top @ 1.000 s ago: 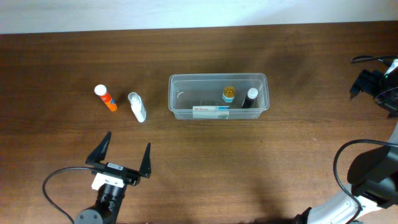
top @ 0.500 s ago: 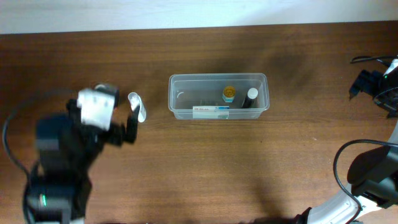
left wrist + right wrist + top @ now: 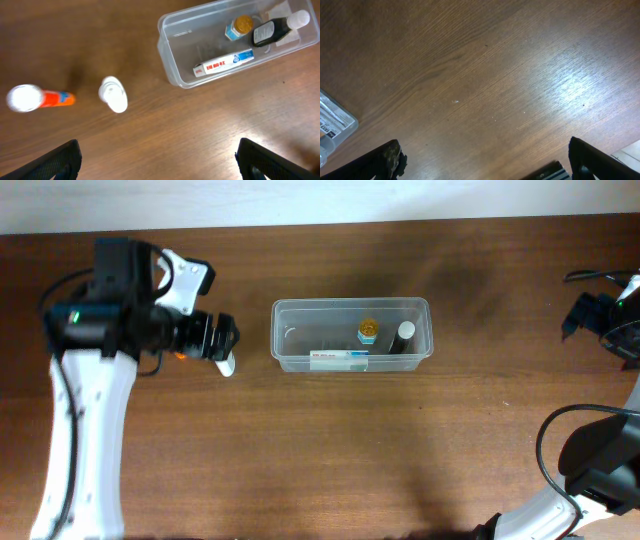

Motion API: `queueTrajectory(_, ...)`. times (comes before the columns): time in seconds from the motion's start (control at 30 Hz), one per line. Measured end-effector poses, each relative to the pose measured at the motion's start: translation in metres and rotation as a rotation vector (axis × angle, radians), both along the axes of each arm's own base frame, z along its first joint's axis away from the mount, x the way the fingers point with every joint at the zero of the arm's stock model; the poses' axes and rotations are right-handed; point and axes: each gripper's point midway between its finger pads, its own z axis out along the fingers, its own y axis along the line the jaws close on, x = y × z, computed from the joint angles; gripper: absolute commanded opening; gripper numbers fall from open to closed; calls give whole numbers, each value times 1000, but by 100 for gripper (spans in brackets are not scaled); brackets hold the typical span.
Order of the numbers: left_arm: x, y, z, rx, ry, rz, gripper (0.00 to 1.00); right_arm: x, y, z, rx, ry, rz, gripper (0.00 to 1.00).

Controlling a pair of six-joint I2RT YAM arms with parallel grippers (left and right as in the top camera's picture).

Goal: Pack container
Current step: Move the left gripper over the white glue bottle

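The clear container (image 3: 283, 330) stands at the table's middle. It holds a white box (image 3: 338, 360), a small yellow-capped bottle (image 3: 368, 330) and a black bottle with a white cap (image 3: 403, 335). My left gripper (image 3: 212, 340) hangs open above a white bottle (image 3: 228, 365) and an orange tube (image 3: 180, 353) left of the container. In the left wrist view the open gripper (image 3: 160, 167) holds nothing; the white bottle (image 3: 114, 94), the orange tube (image 3: 37, 98) and the container (image 3: 167, 60) lie ahead. My right gripper (image 3: 598, 318) is open and empty at the far right edge.
The right wrist view shows the open right gripper (image 3: 487, 160) over bare wood, with a corner of the container (image 3: 335, 125) at the left edge. A black cable (image 3: 545, 445) loops at the right front.
My left arm has swung from the table's front left up to the back left, over the white bottle and orange tube. The right arm has not moved.
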Motion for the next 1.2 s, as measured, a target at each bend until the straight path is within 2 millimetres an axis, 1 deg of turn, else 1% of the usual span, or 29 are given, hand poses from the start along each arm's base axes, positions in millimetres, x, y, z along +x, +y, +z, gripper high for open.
queueTrajectory(0.03,5,-4,-10,-22,36,-7,99,0,0,0,0,0,0,98)
queueTrajectory(0.1,9,-7,-18,-38,65,-4,99,0,0,0,0,-1,0,98)
queueTrajectory(0.17,13,-5,-26,-47,96,41,100,0,0,0,0,0,-1,98)
queueTrajectory(0.3,18,14,-40,8,154,216,99,0,0,0,0,0,0,98)
queueTrajectory(0.47,20,26,-52,46,198,315,99,0,0,0,0,0,-1,98)
queueTrajectory(0.63,25,29,-68,67,241,346,99,0,0,0,0,0,0,98)
queueTrajectory(0.7,31,28,-75,71,244,347,99,0,0,0,0,0,0,98)
queueTrajectory(0.8,43,24,-80,66,219,342,99,0,0,0,0,0,0,98)
queueTrajectory(0.87,45,21,-81,61,215,336,100,0,0,0,0,0,0,98)
queueTrajectory(1.07,42,21,-84,70,235,335,99,0,0,0,0,0,0,98)
queueTrajectory(1.2,40,22,-96,102,273,336,99,0,0,0,0,0,-1,98)
